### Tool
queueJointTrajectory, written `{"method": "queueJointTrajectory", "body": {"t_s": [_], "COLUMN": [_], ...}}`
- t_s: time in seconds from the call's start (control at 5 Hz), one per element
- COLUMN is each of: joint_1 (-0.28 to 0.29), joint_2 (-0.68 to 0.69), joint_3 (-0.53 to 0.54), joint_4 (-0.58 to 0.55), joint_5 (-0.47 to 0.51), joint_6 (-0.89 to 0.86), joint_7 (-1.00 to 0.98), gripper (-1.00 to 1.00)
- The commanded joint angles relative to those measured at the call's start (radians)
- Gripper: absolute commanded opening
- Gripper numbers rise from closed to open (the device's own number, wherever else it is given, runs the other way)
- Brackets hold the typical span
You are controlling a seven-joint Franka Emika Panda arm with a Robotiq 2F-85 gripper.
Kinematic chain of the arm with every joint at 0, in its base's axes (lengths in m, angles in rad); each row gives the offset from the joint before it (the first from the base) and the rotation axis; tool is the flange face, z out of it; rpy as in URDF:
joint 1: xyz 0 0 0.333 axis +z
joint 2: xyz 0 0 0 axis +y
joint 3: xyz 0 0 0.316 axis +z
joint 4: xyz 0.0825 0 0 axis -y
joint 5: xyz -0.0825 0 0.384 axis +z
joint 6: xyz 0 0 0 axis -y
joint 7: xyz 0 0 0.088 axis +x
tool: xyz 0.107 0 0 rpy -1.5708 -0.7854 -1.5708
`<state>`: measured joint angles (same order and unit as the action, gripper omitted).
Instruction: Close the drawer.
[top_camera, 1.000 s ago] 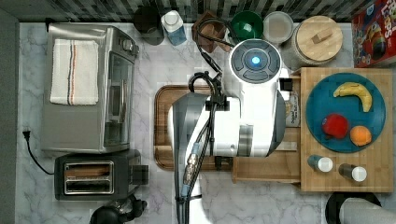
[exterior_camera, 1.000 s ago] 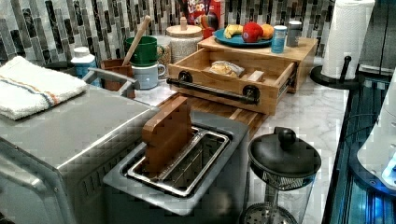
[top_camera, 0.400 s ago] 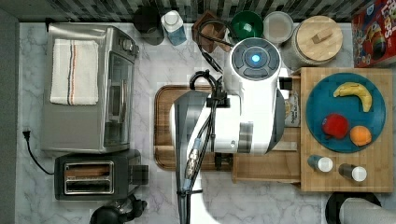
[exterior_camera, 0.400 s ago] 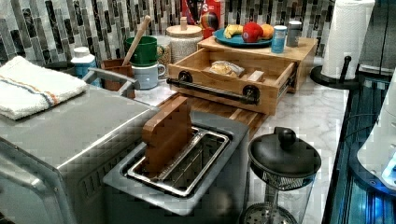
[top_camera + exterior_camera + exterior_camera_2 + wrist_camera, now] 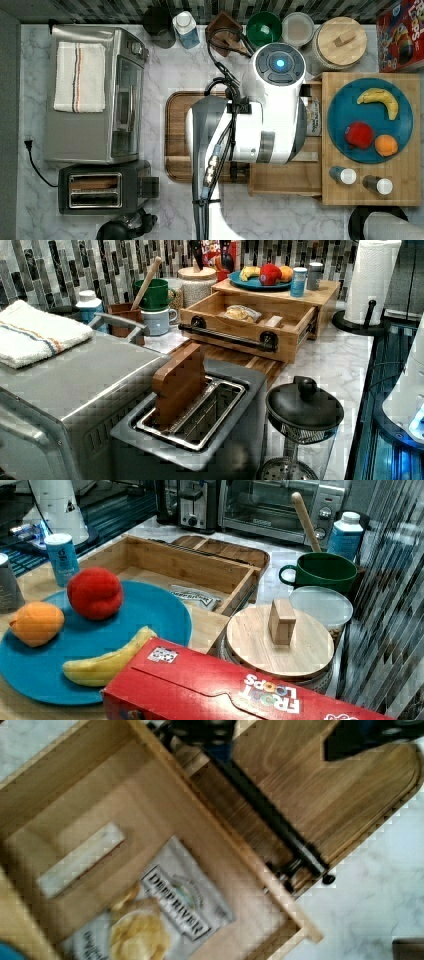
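I am looking over the white marble desk (image 5: 190,60) and hovering the white arm (image 5: 265,120) above the shallow light bamboo-wood drawer (image 5: 250,322), which is standing pulled well out from under the bamboo stand (image 5: 370,195) carrying the round dark-blue plate (image 5: 372,120). The drawer front is overhanging the darker brown wooden tray (image 5: 175,135). I am judging that a flat, even push on the long thin black bar handle (image 5: 272,817), straight toward the stand, is best. Desk room in front is looking open; the toaster (image 5: 200,425) is sitting near. A chip bag (image 5: 155,920) is lying low inside. The tool is partly open; I cannot tell whether it is moving.
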<state>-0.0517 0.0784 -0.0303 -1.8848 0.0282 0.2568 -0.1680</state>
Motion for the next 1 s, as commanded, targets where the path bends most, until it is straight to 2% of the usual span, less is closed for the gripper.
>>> {"method": "queueJointTrajectory", "body": {"t_s": [0.2, 0.4, 0.6, 1.0], "joint_1": [0.071, 0.074, 0.094, 0.084], "joint_2": [-0.038, -0.034, -0.043, 0.003], "joint_3": [0.141, 0.156, 0.158, 0.171], "joint_4": [-0.209, -0.251, -0.302, -0.343], "joint_5": [-0.005, 0.035, 0.034, -0.052], "joint_6": [0.26, 0.287, 0.331, 0.397], "joint_7": [-0.111, -0.157, -0.197, -0.271], "gripper": [1.0, -1.0, -1.0, -1.0]}}
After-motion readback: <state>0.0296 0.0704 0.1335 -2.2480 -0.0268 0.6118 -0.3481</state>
